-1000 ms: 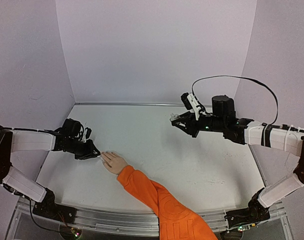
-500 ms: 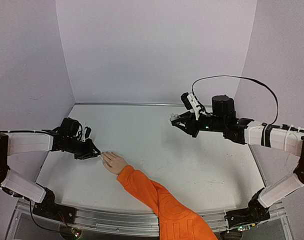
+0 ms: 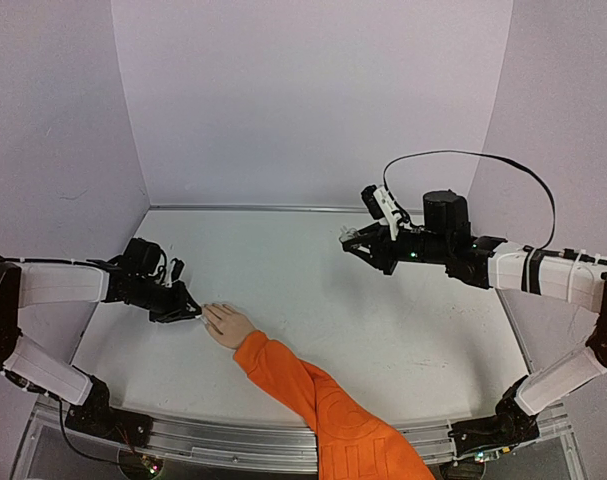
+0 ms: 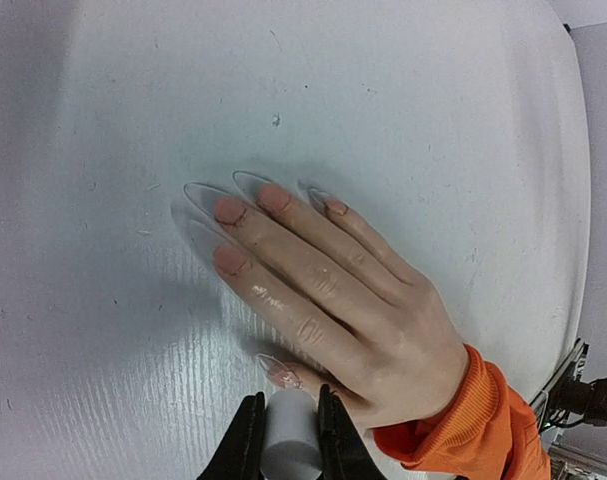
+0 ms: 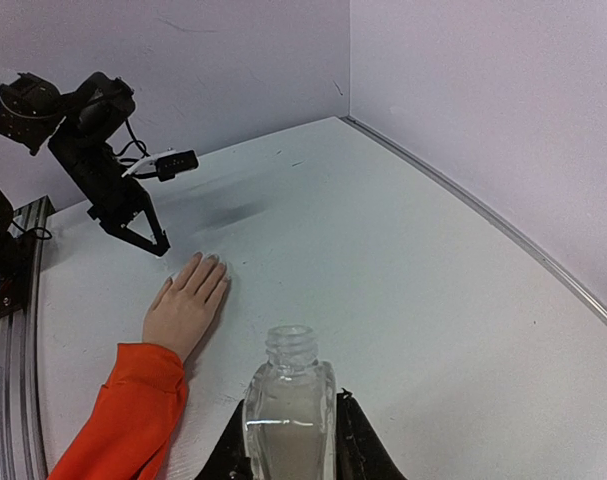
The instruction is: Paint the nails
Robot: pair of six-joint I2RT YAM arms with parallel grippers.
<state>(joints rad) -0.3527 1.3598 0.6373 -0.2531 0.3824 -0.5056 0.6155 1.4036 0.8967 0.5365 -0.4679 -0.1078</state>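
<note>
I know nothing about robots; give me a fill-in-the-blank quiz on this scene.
The small pale hand lies palm ____ on the white table. Its fabric sleeve is bright ____. The right gripper holds a clear glass bottle with ____ cap on. The left gripper pinches a short white cylinder beside the hand's ____.
Missing: down, orange, no, thumb.

The top camera sits high above the near edge, looking down over the whole worktop (image 3: 383, 330). The left wrist camera hangs close above the hand (image 4: 353, 310) by the left edge. The right wrist camera, farther off, faces that left edge; all three share the hand.
</note>
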